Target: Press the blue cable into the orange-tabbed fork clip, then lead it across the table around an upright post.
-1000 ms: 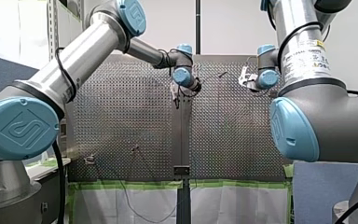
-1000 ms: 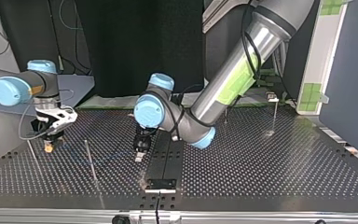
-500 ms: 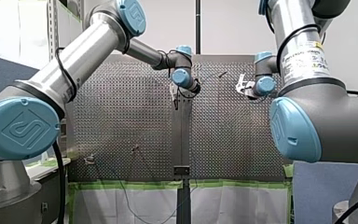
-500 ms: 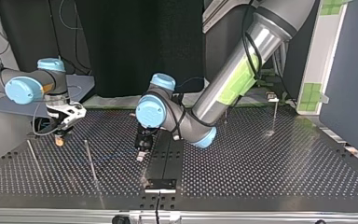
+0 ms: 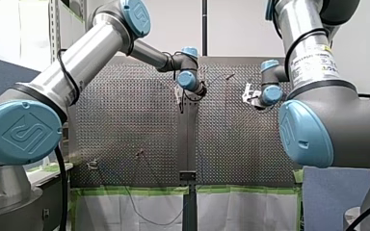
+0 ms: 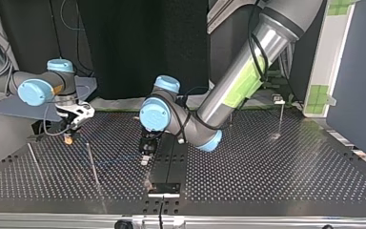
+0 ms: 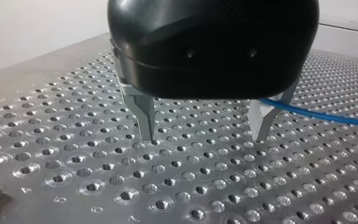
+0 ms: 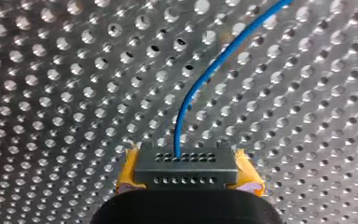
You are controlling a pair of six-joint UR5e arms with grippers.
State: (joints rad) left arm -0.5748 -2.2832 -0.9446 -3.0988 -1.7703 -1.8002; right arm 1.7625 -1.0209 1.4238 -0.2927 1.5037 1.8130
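low over the perforated metal table, at the middle left of the top view: pinches a grey block, with the thin blue cable coming out of it, between the yellow pads of my right gripper, with the strand running out ahead of the fingers and curving away across the holes. sits near a thin upright metal post standing lower right of it in that frame, apart from it. shows a second post at lower left and a third post far off at the right.

near the centre of the same frame, shows my left gripper with metal fingers spread wide and nothing between them, tips close above the table. lets the cable pass just beside one finger; cannot tell whether touching. faintly traces the strand along the table between the two grippers.

cannot make out the orange-tabbed fork clip in any view, so cannot say whether the pressing is done. reads, as a judgement, as the leading step: the cable's block in the pinch, post close by, no wrap around it to be seen.

next calls for carrying the strand past the post and round its shaft, low enough to catch it, with a firm pinch and some slack. may also call for the spread left gripper to steady the strand.
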